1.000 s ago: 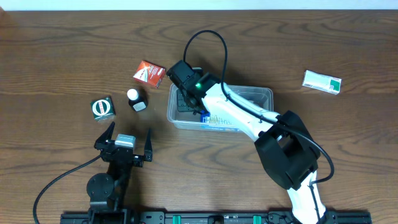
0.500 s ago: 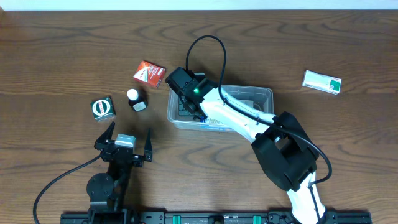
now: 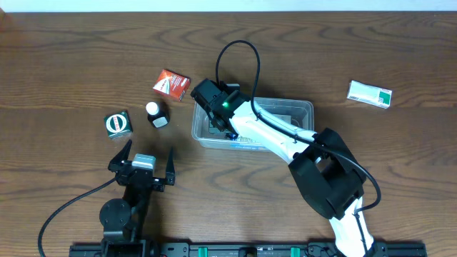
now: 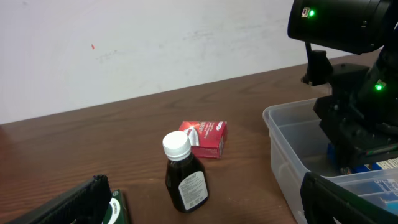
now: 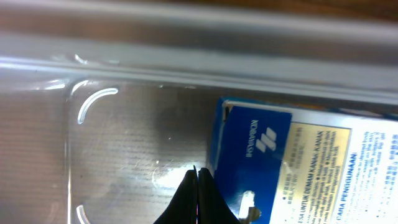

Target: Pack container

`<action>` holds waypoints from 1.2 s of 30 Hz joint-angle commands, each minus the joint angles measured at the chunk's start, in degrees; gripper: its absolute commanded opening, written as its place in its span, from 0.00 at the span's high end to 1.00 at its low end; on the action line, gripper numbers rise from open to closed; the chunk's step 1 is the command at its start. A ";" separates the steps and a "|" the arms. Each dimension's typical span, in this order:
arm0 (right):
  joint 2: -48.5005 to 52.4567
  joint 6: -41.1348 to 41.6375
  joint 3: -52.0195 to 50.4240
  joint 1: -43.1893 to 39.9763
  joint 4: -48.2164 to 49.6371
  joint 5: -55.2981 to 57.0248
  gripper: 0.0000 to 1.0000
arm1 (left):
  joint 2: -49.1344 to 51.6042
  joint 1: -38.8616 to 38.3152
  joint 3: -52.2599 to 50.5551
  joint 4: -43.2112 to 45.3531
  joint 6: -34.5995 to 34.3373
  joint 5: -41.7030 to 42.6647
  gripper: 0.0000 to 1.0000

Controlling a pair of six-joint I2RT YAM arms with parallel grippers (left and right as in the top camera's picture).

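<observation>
The container (image 3: 303, 107), a clear shallow tray, sits at mid-table; its near wall (image 4: 283, 155) shows in the left wrist view. A blue and white box (image 3: 246, 139) lies inside along the front wall. My right gripper (image 3: 213, 121) reaches down into the tray's left end. Its jaws (image 5: 198, 171) are shut with nothing between them, the tips just left of the blue box (image 5: 298, 162) over the tray floor (image 5: 124, 143). My left gripper (image 3: 150, 147) stands open near the table's front, apart from everything.
Left of the tray stand a dark bottle with a white cap (image 3: 156, 114), a red box (image 3: 171, 83) and a green box (image 3: 118, 124). A white and green box (image 3: 370, 93) lies at the far right. The right arm's cable loops above the tray.
The right wrist has shifted a little to the right inside the tray. The left arm has not moved.
</observation>
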 commanded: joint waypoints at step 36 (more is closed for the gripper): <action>0.52 0.61 -0.61 0.20 -0.48 2.80 0.23 | -0.33 0.04 -1.09 -1.84 0.72 0.63 0.02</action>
